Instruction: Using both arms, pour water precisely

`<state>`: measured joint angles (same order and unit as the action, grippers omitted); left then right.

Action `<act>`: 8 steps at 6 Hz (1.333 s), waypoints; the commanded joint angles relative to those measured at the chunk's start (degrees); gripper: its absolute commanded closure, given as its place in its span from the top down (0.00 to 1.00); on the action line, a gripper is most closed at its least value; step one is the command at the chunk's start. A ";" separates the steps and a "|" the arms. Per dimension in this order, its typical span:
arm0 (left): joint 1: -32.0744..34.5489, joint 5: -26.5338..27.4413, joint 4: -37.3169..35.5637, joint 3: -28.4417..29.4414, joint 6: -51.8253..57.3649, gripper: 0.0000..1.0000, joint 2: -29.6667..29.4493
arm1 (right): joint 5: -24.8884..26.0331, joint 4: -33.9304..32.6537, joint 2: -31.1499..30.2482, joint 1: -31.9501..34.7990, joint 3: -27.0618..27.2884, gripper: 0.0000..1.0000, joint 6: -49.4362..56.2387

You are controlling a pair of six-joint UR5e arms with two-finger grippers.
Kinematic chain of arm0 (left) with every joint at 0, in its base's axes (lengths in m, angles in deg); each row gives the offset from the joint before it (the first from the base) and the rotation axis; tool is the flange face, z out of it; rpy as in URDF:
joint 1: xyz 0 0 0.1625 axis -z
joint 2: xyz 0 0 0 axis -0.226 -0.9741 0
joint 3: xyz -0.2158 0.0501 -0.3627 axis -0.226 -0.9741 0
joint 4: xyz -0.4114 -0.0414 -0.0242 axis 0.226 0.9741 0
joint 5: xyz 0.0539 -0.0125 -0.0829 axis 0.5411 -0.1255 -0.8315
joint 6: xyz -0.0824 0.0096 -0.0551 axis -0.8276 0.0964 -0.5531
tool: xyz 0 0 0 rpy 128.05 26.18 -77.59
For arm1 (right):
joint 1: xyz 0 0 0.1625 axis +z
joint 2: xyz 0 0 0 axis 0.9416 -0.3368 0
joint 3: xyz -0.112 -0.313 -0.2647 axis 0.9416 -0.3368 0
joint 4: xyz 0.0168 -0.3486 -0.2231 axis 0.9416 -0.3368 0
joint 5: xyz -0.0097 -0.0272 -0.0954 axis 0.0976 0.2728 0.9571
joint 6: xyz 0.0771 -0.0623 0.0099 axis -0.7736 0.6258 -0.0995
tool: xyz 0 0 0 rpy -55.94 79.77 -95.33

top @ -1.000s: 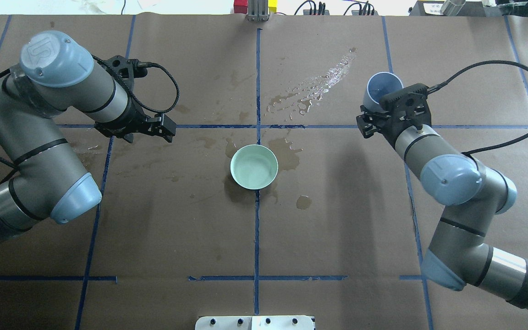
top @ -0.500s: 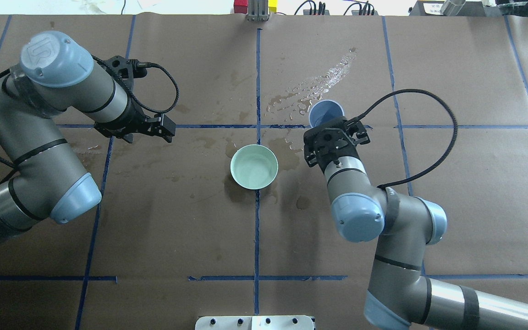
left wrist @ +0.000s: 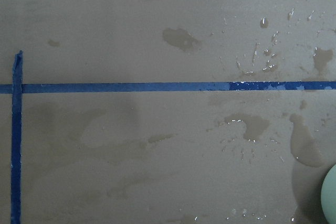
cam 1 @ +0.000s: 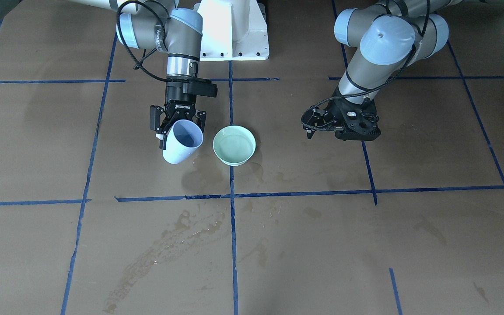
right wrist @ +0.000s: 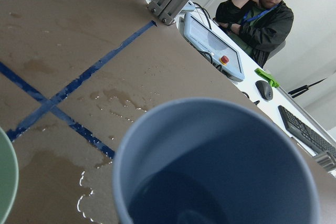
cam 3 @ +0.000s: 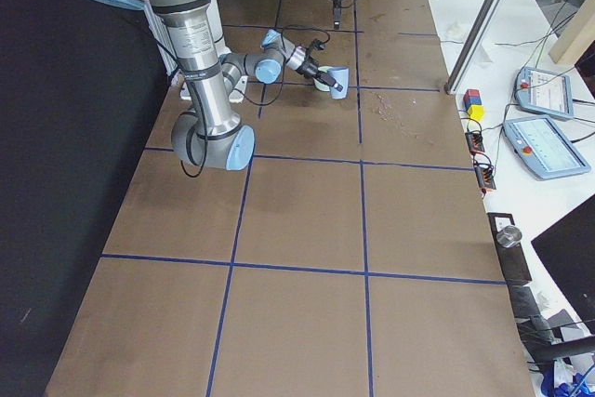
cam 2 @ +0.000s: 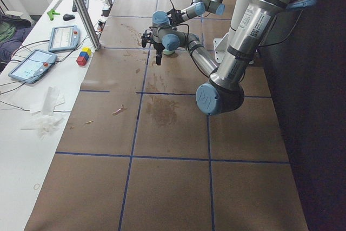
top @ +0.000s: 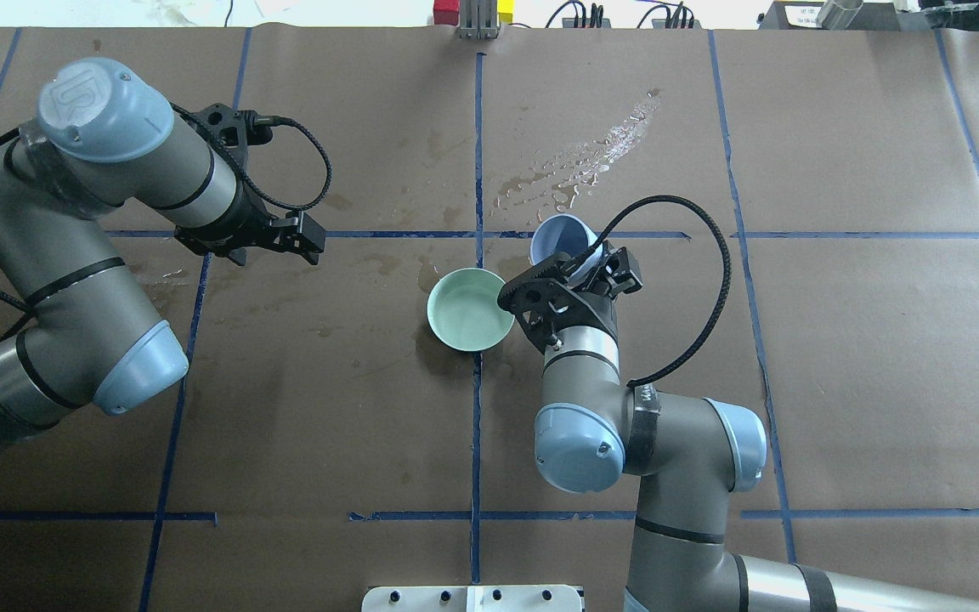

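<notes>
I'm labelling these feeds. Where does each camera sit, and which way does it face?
Front-facing: across the table, facing the base; left arm, right arm, right gripper holding the cup.
Overhead: behind the robot, looking down; both arms.
Left: table's end; left arm near.
Right: opposite end; right arm near.
Left wrist: looks down on wet table; no body.
Right wrist: over the cup's mouth towards a person; no fingers.
Shared: front-facing and overhead both show the bowl.
</notes>
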<state>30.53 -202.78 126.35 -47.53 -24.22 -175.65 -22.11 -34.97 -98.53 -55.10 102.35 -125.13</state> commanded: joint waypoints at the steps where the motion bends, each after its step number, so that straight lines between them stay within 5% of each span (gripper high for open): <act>1: 0.00 -0.09 0.01 0.01 0.00 1.00 0.00 | 2.89 -6.75 2.15 -0.62 -0.22 0.00 6.77; 3: 0.00 -0.09 0.01 0.01 0.00 1.00 0.00 | 5.52 -12.63 5.14 -0.71 -1.27 0.00 17.39; 8: 0.00 -0.09 0.01 0.10 0.09 1.00 0.00 | 7.91 -15.19 7.79 -0.97 -5.41 0.00 26.06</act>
<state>30.50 -202.87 126.36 -47.46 -24.15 -175.65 -14.82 -49.06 -90.74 -55.93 96.94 -100.64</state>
